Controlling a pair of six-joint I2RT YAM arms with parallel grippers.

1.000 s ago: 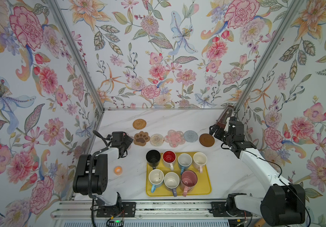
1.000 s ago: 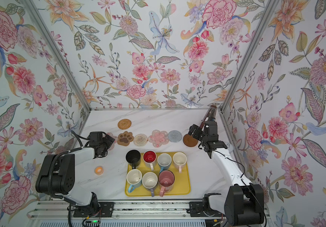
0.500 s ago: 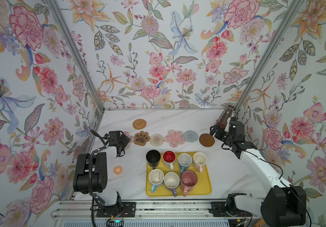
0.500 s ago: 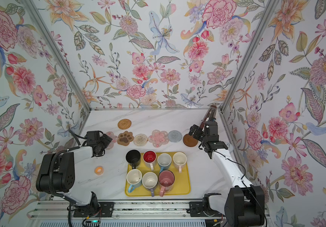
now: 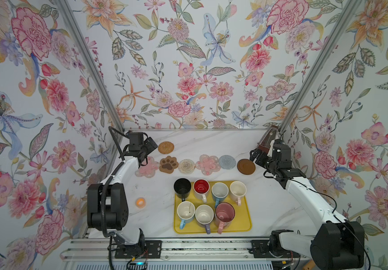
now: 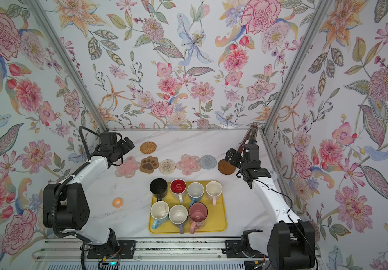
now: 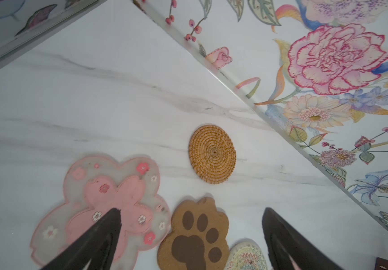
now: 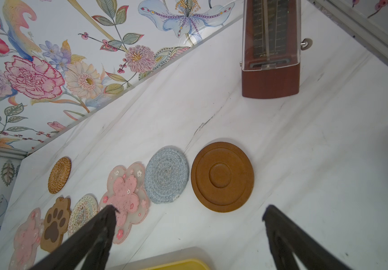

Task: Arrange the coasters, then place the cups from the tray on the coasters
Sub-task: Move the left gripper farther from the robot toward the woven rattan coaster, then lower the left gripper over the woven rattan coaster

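Six coasters lie in a row: pink flower (image 5: 147,167), brown paw (image 5: 168,164), cream round (image 5: 186,166), second pink flower (image 5: 208,164), grey-blue round (image 5: 227,162), dark brown disc (image 5: 246,166). The tan woven coaster (image 5: 165,147) lies alone behind the row. Several cups, among them black (image 5: 182,187), red-inside (image 5: 201,187) and pink (image 5: 225,211), stand on the yellow tray (image 5: 246,224). My left gripper (image 7: 191,211) hangs open above the left flower and paw, holding nothing. My right gripper (image 8: 188,208) hangs open and empty just right of the brown disc (image 8: 222,176).
A brown metronome (image 5: 266,140) stands in the back right corner, behind my right gripper. A small orange ring (image 5: 140,202) lies on the white marble table left of the tray. Flowered walls close in the table on three sides.
My left gripper has risen and now hangs above the left pink flower coaster. The right arm has not moved.
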